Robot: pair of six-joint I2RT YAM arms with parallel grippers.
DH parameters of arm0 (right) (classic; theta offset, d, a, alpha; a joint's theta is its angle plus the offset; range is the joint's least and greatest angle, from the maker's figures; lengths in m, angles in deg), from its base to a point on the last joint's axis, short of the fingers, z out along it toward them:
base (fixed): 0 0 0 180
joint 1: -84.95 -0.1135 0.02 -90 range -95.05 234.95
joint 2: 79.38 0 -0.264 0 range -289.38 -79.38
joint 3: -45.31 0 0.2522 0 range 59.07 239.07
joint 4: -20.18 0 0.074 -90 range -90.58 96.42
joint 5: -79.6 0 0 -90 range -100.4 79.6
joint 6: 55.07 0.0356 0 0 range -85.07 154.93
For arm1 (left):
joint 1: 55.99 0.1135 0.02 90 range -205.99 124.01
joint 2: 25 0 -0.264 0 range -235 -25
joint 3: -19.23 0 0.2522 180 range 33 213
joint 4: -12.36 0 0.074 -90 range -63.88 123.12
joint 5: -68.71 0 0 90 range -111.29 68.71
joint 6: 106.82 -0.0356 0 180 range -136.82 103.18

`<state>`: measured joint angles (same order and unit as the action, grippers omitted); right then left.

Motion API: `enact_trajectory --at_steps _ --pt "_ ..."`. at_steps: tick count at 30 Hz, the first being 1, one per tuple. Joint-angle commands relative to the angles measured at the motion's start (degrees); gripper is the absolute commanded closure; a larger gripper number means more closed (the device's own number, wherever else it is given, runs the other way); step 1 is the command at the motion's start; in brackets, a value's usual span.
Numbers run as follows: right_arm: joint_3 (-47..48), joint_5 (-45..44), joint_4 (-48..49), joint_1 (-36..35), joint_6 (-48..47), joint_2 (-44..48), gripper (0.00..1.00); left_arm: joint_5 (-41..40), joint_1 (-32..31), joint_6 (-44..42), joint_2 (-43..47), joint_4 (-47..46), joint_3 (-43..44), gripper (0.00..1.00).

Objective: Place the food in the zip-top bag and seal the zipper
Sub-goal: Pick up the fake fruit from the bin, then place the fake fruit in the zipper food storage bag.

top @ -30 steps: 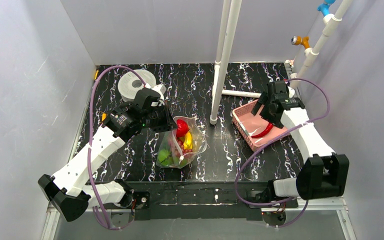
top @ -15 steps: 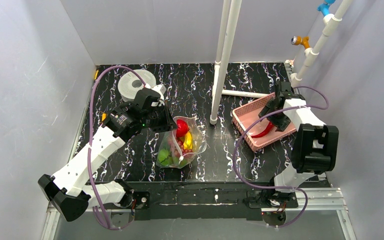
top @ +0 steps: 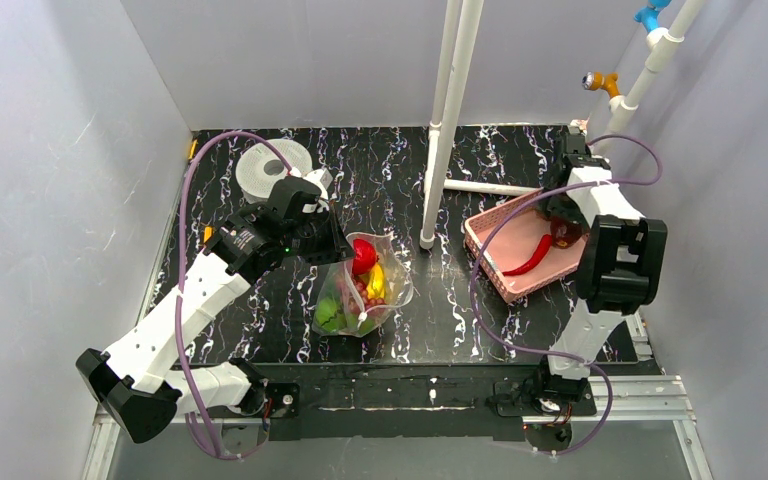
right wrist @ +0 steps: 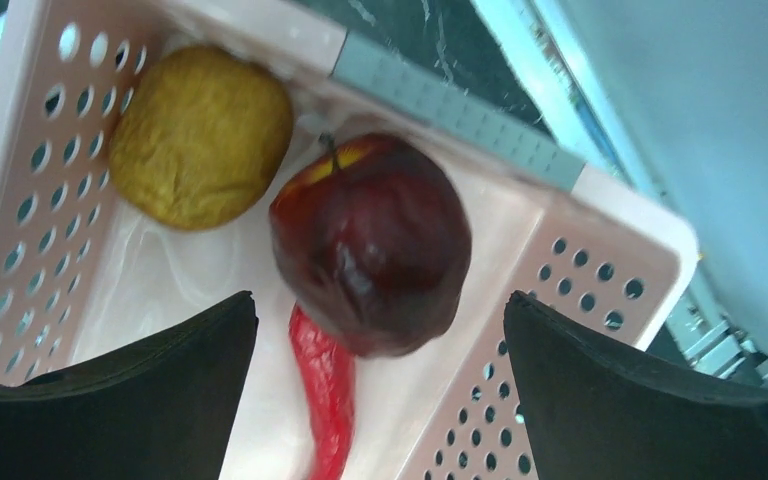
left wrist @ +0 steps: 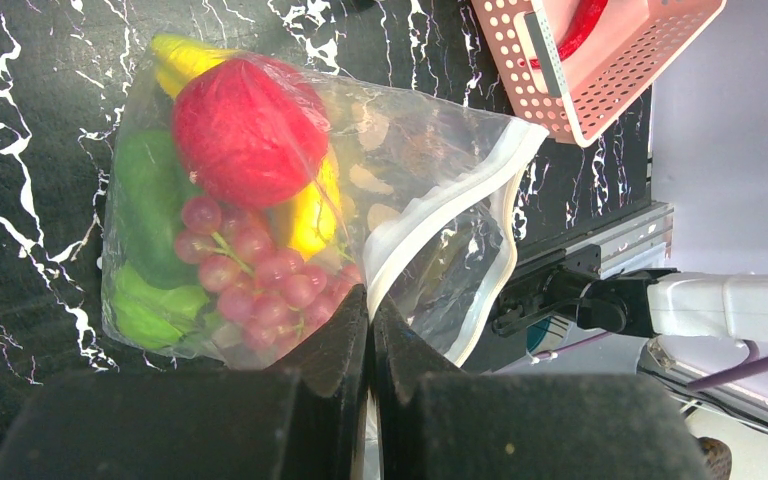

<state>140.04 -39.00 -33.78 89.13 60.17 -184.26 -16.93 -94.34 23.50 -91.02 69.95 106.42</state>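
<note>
item 1, your left pincer (left wrist: 368,300): fingers together, clamped on the mouth edge of the zip-top bag (left wrist: 430,160), at one end of the zipper (left wrist: 445,195). the mouth gapes toward the right of the wrist view.
item 2, the food already bagged: red fruit (left wrist: 250,130), grapes (left wrist: 250,275), green pieces (left wrist: 150,215), yellow piece (left wrist: 310,215). the bag sits at the centre of the desk (top: 380,180), with bare marble to its left and below it in the top view.
item 3, white pole (top: 438,150): upright, just right of the bag, between it and the pink basket (top: 483,243).
item 4, your right pincer (right wrist: 378,300): fingers apart, one to each side of a dark red apple (right wrist: 370,250) near the basket's corner wall. a brownish-yellow fruit (right wrist: 200,135) and a red chili (right wrist: 328,400) lie beside the apple.
item 5, spool (top: 260,170): upper left of the desk, apart from the bag.
</note>
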Motion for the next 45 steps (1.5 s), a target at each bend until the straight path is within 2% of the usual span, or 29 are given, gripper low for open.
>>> enact_trajectory --at_steps 1,8,12,15,18,22,27,33,36,45 --pt "5.58 -6.32 -1.42 1.12 -3.46 -4.64 0.02 0.73 0.17 -0.3 0.64 0.77 0.76 1.0" --pt "7.77 -4.47 -0.97 1.27 -4.27 -9.77 0.06 0.71 0.15 -0.29 0.95 0.94 0.63 1.0" --pt "7.51 -3.9 -0.36 1.27 -5.09 -10.6 0.16 0.55 0.17 -0.3 1.21 1.26 0.71 1.0" --pt "6.99 -2.88 0.51 1.25 -5.91 -9.9 0.31 0.52 0.17 -0.23 1.29 1.29 0.6 1.0" --pt "6.02 -1.57 1.5 1.19 -6.39 -8.3 0.54 0.62 0.14 -0.04 1.16 1.29 0.68 1.0" --pt "5.43 -0.38 1.52 1.18 -6.54 -6.5 0.74 0.77 0.18 -0.04 1.21 1.3 0.7 1.0" --pt "3.97 1.24 1.31 0.76 -6.17 -3.69 0.9 1.08 0.19 -0.04 0.95 1.24 0.79 1.0" --pt "-0.11 4.2 2.72 -1.05 -5.65 2.63 0.99 1.18 0.12 -0.02 0.47 1.01 1.04 1.0" --pt "-4.45 8.76 4.89 -1.61 -4.9 7.29 0.99 1.19 0.13 -0.17 0.3 0.95 1.1 1.0" --pt "-24.14 34.33 15.21 -2.85 -4.11 25.41 0.99 1.61 0.19 -0.24 -0.18 0.44 0.5 1.0"
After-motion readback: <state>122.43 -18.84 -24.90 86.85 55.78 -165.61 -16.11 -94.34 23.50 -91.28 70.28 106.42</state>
